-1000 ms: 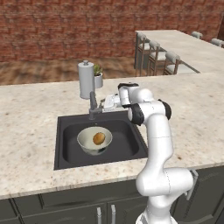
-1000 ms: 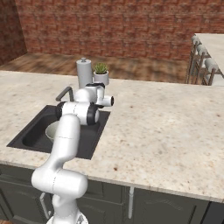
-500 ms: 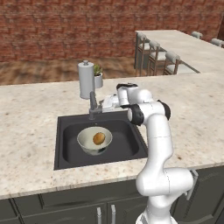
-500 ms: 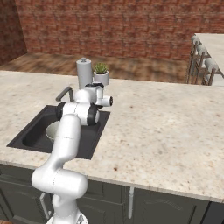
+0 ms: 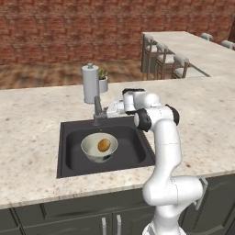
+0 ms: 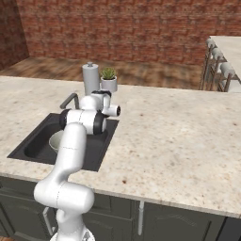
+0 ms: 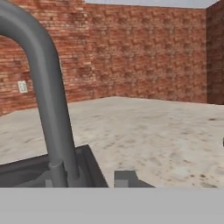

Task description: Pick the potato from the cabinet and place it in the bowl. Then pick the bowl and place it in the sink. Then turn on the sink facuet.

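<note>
Faucet (image 5: 97,110) work is the step you have in hand: the potato (image 5: 104,145) already lies in the bowl (image 5: 99,148), and the bowl sits in the sink (image 5: 73,153), near its middle. Your gripper (image 5: 111,109) is at the tap's base, at about 3 o'clock from the post, and the hand view puts the curved grey spout (image 7: 43,83) close up at 10 o'clock. You cannot tell from these pictures whether the jaws are parted or clamped on any part of the tap, so judge that before you push. The next move likely calls for a firm hold or contact on the handle and a short swing to start the water. Around you the counter (image 5: 27,124) is pale speckled stone; a paper-towel holder (image 5: 90,83) and a small plant (image 5: 103,81) stand behind the tap at 12 o'clock, stools (image 5: 172,64) line a second counter at 2 o'clock, and a brick wall (image 5: 69,27) closes the room.
</note>
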